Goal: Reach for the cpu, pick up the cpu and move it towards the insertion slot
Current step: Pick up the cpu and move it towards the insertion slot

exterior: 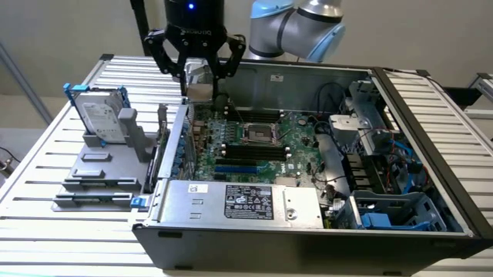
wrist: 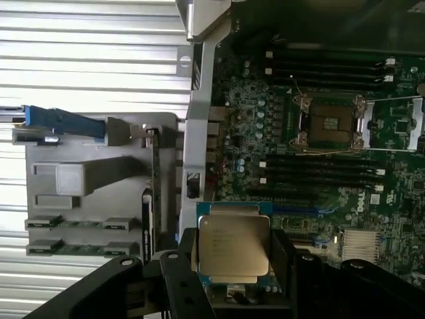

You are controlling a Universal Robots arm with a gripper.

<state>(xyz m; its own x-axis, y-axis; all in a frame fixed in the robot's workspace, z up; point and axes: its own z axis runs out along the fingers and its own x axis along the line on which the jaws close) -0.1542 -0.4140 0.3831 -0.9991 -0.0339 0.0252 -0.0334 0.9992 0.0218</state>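
— The gripper [exterior: 198, 78] hangs over the back edge of the open computer case [exterior: 431, 173], at about eleven o'clock from the middle of the motherboard [exterior: 301, 130]. See what it has?

— From the wrist view, yes: its black fingers [wrist: 182, 279] are clamped on the cpu [wrist: 234, 246], silver top facing the camera, a blue-green edge showing around it.

— So the cpu is off the table?

— It is held in the air, above the case wall beside the board.

— And the insertion slot [exterior: 259, 134]?

— Square, silver frame, dark centre, lying on the green board among the long black memory slots [exterior: 254, 154]. It sits well apart from the gripper, toward four o'clock from it in the exterior view.

— What is outside the case?

— At nine o'clock from the case, a grey fixture [exterior: 104, 173] on the slatted table [exterior: 46, 156], with a hard drive [exterior: 100, 118] standing upright in a blue-edged bracket.
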